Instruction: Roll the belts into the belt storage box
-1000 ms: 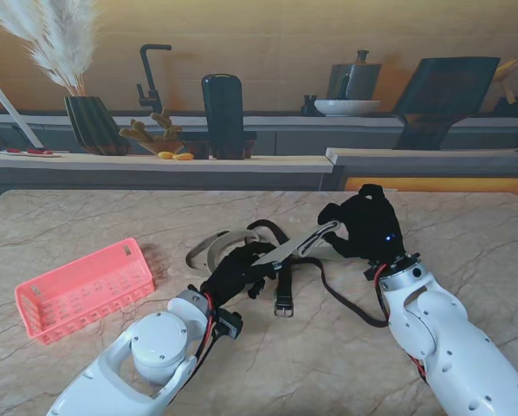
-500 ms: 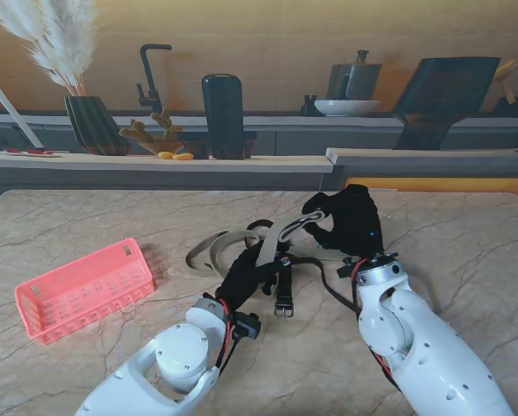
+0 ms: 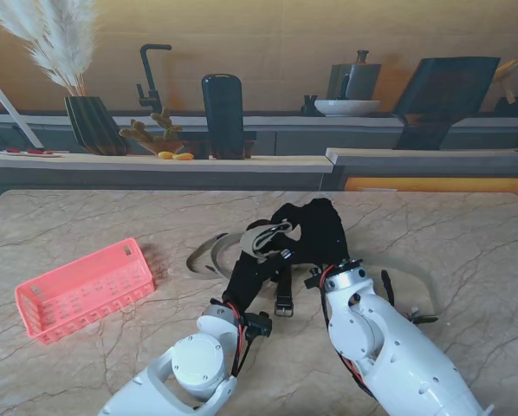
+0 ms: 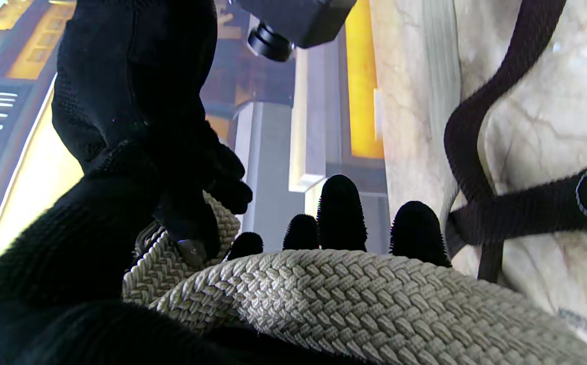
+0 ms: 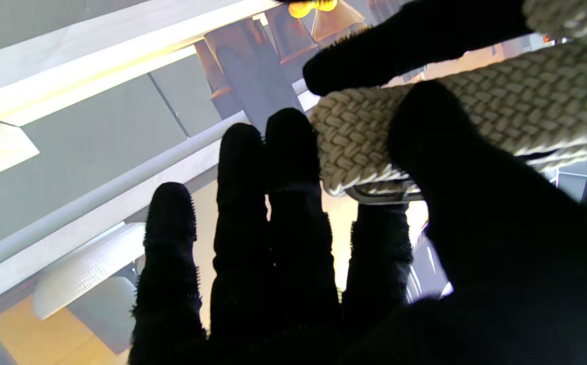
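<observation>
A beige braided belt (image 3: 268, 236) is held up over the middle of the table between my two black-gloved hands. My left hand (image 3: 249, 270) has it lying across the palm (image 4: 324, 289), fingertips (image 4: 341, 213) curling past its edge. My right hand (image 3: 315, 230) pinches the buckle end (image 5: 374, 147) between thumb and fingers, right against the left hand. Loose beige lengths trail to the left (image 3: 203, 256) and to the right (image 3: 415, 270). A black belt (image 3: 283, 299) lies on the table under the hands, its buckle nearer to me. The pink storage basket (image 3: 81, 290) sits at the left.
The marble table (image 3: 467, 234) ends at a counter ledge farther from me, with a vase, plants and a dark cylinder on it. The black belt's strap (image 4: 476, 152) loops over the table beside my left hand.
My right hand has swung left with the beige belt's end, meeting the left hand and folding the belt over. The left arm has shifted slightly right. A beige loop now lies at the right.
</observation>
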